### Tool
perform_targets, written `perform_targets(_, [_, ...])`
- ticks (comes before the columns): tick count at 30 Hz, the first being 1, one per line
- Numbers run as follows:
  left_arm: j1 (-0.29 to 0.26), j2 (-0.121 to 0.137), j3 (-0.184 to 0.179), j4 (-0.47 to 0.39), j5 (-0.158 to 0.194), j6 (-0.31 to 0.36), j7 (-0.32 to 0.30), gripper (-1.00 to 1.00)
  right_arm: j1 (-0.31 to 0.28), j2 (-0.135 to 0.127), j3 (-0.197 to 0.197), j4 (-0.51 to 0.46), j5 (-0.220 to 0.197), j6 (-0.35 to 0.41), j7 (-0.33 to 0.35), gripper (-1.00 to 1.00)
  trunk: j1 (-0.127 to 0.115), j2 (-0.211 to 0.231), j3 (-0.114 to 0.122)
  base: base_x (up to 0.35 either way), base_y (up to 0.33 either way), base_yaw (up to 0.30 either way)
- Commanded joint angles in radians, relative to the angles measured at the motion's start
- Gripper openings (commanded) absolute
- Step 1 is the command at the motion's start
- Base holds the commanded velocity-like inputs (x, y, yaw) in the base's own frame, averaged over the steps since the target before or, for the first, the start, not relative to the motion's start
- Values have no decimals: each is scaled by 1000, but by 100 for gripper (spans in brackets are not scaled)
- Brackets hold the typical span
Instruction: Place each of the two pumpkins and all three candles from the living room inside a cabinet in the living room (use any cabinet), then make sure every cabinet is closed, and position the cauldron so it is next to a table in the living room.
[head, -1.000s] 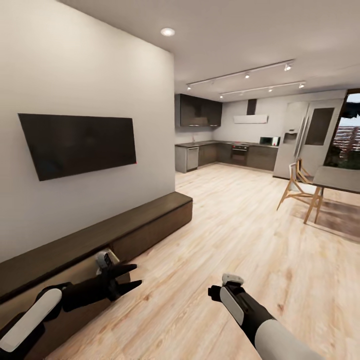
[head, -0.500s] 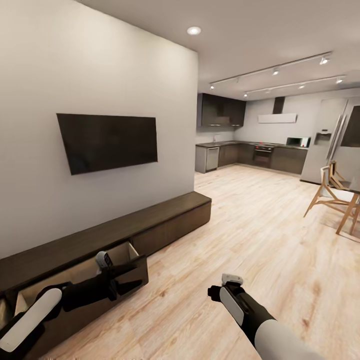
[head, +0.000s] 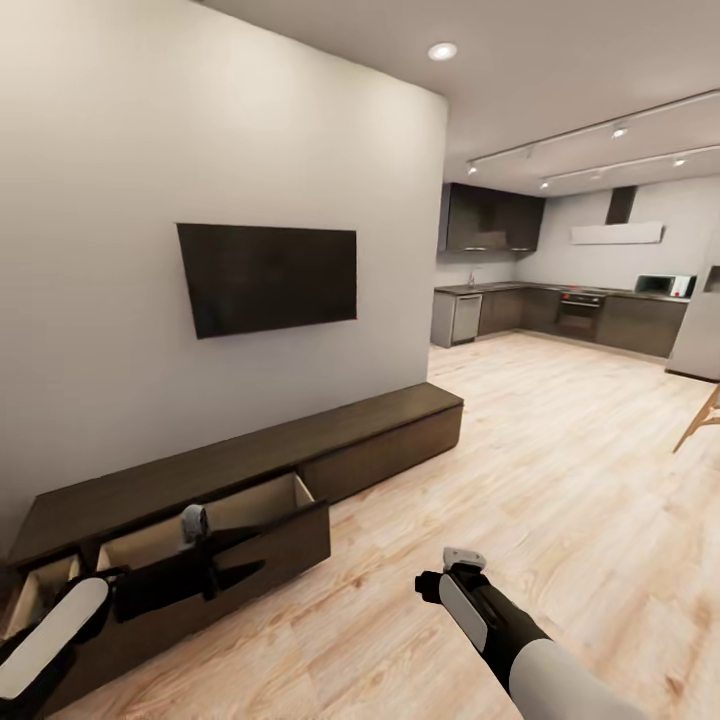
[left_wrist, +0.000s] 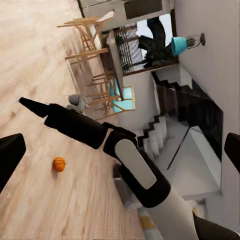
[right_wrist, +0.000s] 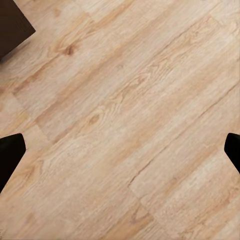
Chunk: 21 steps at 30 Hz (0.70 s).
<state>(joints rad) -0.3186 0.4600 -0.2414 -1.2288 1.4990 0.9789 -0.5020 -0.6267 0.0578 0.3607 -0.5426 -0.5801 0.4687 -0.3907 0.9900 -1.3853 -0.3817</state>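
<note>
The long, low dark-brown cabinet (head: 300, 445) runs along the wall under the TV. Two of its drawers stand pulled out, showing pale wood insides, one in the middle (head: 262, 530) and one at the far left (head: 35, 595). My left gripper (head: 248, 555) hovers open just in front of the middle drawer, holding nothing. In the left wrist view, one small orange pumpkin (left_wrist: 59, 164) lies on the wood floor, beyond my right forearm (left_wrist: 132, 167). My right gripper (head: 432, 587) hangs over bare floor; its fingertips (right_wrist: 10, 155) sit wide apart, open and empty.
A dark TV (head: 270, 275) hangs on the white wall. The kitchen (head: 560, 310) lies far ahead. A dining table (left_wrist: 112, 55) with wooden chairs (left_wrist: 85, 30) and a staircase (left_wrist: 160, 130) appear in the left wrist view. A small grey object (left_wrist: 77, 102) sits on my right gripper.
The camera has turned left, so the whole picture has shifted right and more of the cabinet with its open drawers shows. My left gripper sits slightly lower in the picture; the right arm looks unchanged.
</note>
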Motion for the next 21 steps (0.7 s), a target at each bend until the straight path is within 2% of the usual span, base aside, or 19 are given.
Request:
perform_targets(1, [-2,1,21,23,0,2,29,100,-1,-1,6,-2,-11,2,-10,100,4,-8,-4,0,0,274])
perform_targets(4, [-3,1,75,71,-9,1,130,100,-1,-2,6,-1,-11,3,-13,100,15,-29,-14,0,0,273])
perform_targets(5, [-7,-2,87,103,-32,-8,183,100,-1,-2,6,5,-11,2,-12,100,19,-36,-17,0,0,274])
perform_targets(6, [-8,-5,90,115,-48,-19,204,100,-1,-2,6,7,-11,2,-12,100,23,-43,-20,0,0,274])
perform_targets(8, [-11,-21,96,151,-113,-74,271,100,-1,-2,6,11,-11,-4,-11,100,31,-57,-26,0,0,273])
perform_targets(10, [-11,-41,97,196,-198,-146,332,100,-1,-3,5,12,-12,-19,-10,100,38,-71,-33,0,0,273])
perform_targets(11, [-12,-58,97,244,-250,-192,362,100,-1,-4,4,12,-10,-30,-10,100,42,-78,-36,0,0,273])
perform_targets(12, [-12,-100,95,328,-336,-283,394,100,-1,-7,4,15,-12,-53,-10,100,46,-85,-39,0,0,273])
perform_targets(13, [-13,-132,94,382,-398,-356,409,100,1,-8,4,18,-13,-78,-10,100,50,-92,-42,0,0,273])
perform_targets(14, [-13,-147,94,408,-430,-395,415,100,1,-8,4,23,-13,-93,-10,100,54,-99,-45,0,0,273])
perform_targets(15, [-13,-177,95,461,-503,-477,426,100,2,-7,4,42,-13,-132,-9,100,58,-106,-48,0,0,273])
perform_targets(16, [-13,-219,96,526,-595,-579,442,100,3,-6,5,85,-13,-199,-8,100,61,-113,-51,0,0,273])
perform_targets(18, [-13,-270,96,594,-674,-676,464,100,4,-4,6,162,-13,-291,1,100,69,-127,-58,0,0,274])
perform_targets(21, [-13,-327,96,667,-719,-786,508,100,4,1,24,252,-9,-372,41,100,81,-148,-67,0,0,273])
